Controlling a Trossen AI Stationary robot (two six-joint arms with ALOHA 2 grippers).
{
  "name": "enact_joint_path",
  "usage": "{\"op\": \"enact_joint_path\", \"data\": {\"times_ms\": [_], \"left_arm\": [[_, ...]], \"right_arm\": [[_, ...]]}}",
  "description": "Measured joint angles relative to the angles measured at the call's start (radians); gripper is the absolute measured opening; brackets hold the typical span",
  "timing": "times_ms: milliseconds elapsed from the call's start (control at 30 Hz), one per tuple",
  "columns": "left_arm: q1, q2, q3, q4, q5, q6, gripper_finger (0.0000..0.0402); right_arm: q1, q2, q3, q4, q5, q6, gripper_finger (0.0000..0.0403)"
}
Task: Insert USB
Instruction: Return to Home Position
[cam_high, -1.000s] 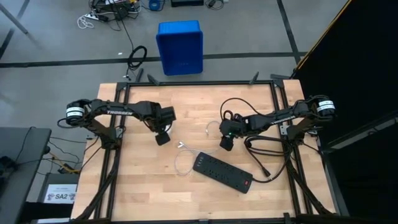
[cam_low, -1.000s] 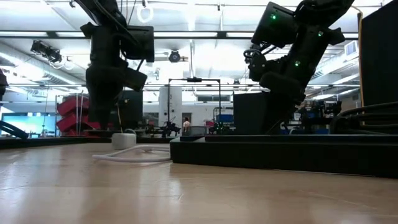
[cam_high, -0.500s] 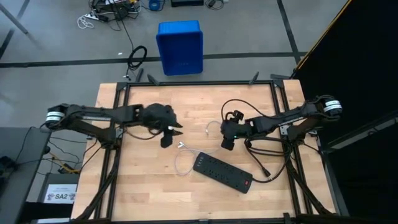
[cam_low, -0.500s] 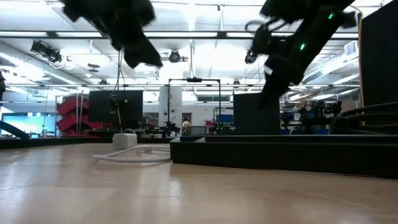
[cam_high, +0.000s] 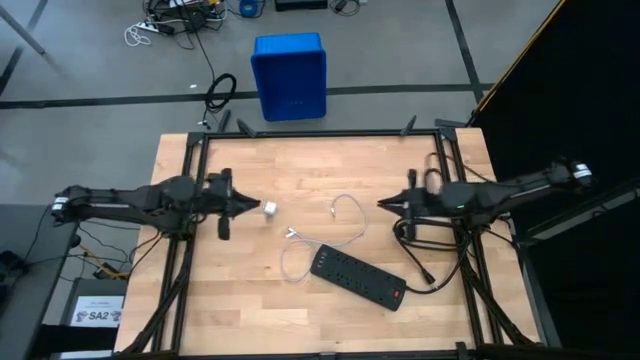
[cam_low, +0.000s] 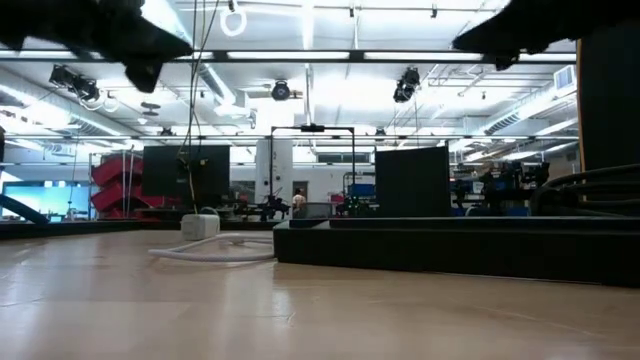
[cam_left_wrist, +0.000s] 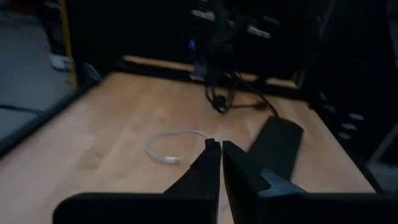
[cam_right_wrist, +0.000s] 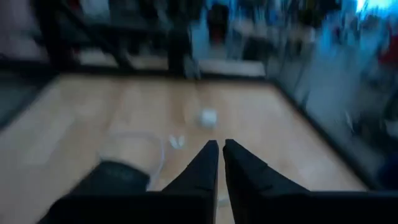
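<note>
Left end effector (cam_high: 243, 204) and right end effector (cam_high: 384, 204) hang well apart over the tabletop (cam_high: 200, 290), USB (cam_high: 360, 216) looped between, beside power strip (cam_high: 358, 278) | low: USB lies flat | wrists: both pinched together, empty | USB looks light, limp; I'd grip its plug

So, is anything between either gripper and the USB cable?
On the left, yes: the white adapter cube lies between the left gripper and the USB cable. Nothing visible stands between the right gripper and the cable.

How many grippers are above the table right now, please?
2. The left gripper hangs over the table, left side, near the white adapter; the right gripper over its right side.
</note>
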Motion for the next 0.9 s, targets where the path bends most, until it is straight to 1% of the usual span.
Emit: {"op": "enact_joint_path", "data": {"times_ms": [133, 300, 367, 533, 667, 700, 833, 900], "left_arm": [[0.0, -0.049, -0.119, 0.099, 0.002, -0.004, 0.0], [0.0, -0.052, -0.301, 0.382, 0.017, 0.001, 0.0], [-0.001, -0.051, -0.362, 0.458, 0.02, -0.01, 0.0], [0.0, -0.052, -0.362, 0.384, 0.013, -0.029, 0.0], [0.0, -0.053, -0.363, 0.41, 0.003, 0.003, 0.0], [0.0, -0.053, -0.363, 0.414, 0.004, 0.01, 0.0], [0.0, -0.052, -0.363, 0.409, 0.029, 0.035, 0.0], [0.0, -0.052, -0.363, 0.409, 0.044, 0.05, 0.0]], "right_arm": [[-0.039, -0.19, -0.105, 0.029, -0.02, -0.028, 0.0001], [-0.084, -0.371, -0.224, 0.023, -0.101, -0.027, 0.0], [-0.104, -0.435, -0.27, 0.012, -0.098, -0.033, 0.0], [-0.186, -0.576, -0.365, 0.003, -0.077, -0.055, 0.0], [-0.263, -0.665, -0.414, -0.048, -0.076, -0.047, 0.0], [-0.28, -0.669, -0.414, -0.051, -0.078, -0.041, 0.0], [-0.335, -0.658, -0.413, -0.064, -0.144, -0.017, 0.0], [-0.355, -0.656, -0.413, -0.062, -0.146, 0.032, 0.0]]}}
